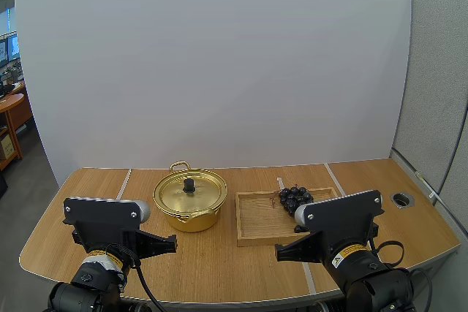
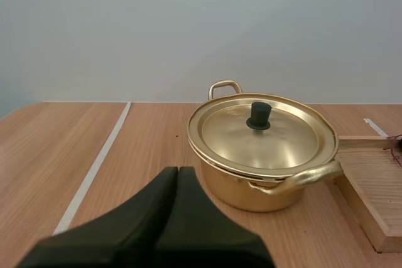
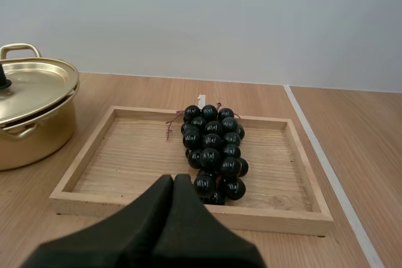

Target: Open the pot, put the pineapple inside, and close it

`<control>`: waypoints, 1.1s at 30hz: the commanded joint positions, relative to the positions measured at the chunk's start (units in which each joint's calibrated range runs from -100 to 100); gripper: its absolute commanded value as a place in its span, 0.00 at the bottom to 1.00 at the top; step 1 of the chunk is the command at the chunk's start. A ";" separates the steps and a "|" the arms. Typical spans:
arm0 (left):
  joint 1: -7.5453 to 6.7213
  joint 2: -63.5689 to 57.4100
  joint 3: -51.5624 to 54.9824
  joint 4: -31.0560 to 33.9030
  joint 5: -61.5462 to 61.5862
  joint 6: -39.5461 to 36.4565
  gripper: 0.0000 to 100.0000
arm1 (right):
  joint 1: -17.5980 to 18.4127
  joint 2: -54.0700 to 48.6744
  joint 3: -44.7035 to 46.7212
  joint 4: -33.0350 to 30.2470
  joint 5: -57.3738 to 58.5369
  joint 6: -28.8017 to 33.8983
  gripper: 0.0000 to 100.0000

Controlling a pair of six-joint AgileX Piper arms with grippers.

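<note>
Presently, the largest item is the wooden table (image 1: 219, 261), which bears every other item and has white tape strips (image 1: 124, 183) running front to back across it. Next in size is the tray (image 1: 252, 224), a shallow wooden rectangle with a raised rim, lying flat right of centre. The pot (image 1: 183, 222) stands upright just left of the tray, with a narrow strip of bare table between them. It is gold-coloured, with one loop handle on its far side and another on its near side. The lid (image 1: 174, 193) sits squarely on the pot, so the pot is closed. The fruit on hand is a bunch of dark grapes (image 1: 295, 198), lying on the tray floor in its right half, stalk end toward the far rim, with nothing touching it. My left gripper (image 2: 178, 171) hangs low over the table in front of the pot, pointing at it and well short of it. Its fingers lie pressed together as one dark wedge and hold nothing. My right gripper (image 3: 173, 179) hangs just before the tray's near rim, pointing at the grapes. Its fingers are likewise pressed together and hold nothing. Smallest is the black knob (image 1: 189, 184) at the lid's centre, upright and untouched.
</note>
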 commanded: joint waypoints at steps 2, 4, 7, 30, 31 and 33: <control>0.08 -0.22 0.11 -0.65 -0.08 -0.73 0.00 | -0.37 -0.31 0.11 0.35 -0.06 0.86 0.00; 0.08 -0.22 0.11 -0.65 -0.08 -0.73 0.00 | -0.37 -0.31 0.11 0.35 -0.06 0.86 0.00; 0.08 -0.22 0.11 -0.65 -0.08 -0.73 0.00 | -0.36 -0.31 0.11 0.35 0.10 0.86 0.00; 0.08 -0.22 0.11 -0.54 -1.34 -0.73 0.00 | -0.36 -0.31 0.11 0.35 0.10 0.86 0.00; 0.08 -0.22 0.11 -0.54 -1.34 -0.73 0.00 | -0.36 -0.31 0.11 0.35 0.10 0.86 0.00; 0.08 -0.22 0.11 -0.54 -1.34 -0.73 0.00 | -0.36 -0.31 0.11 0.35 0.10 0.86 0.00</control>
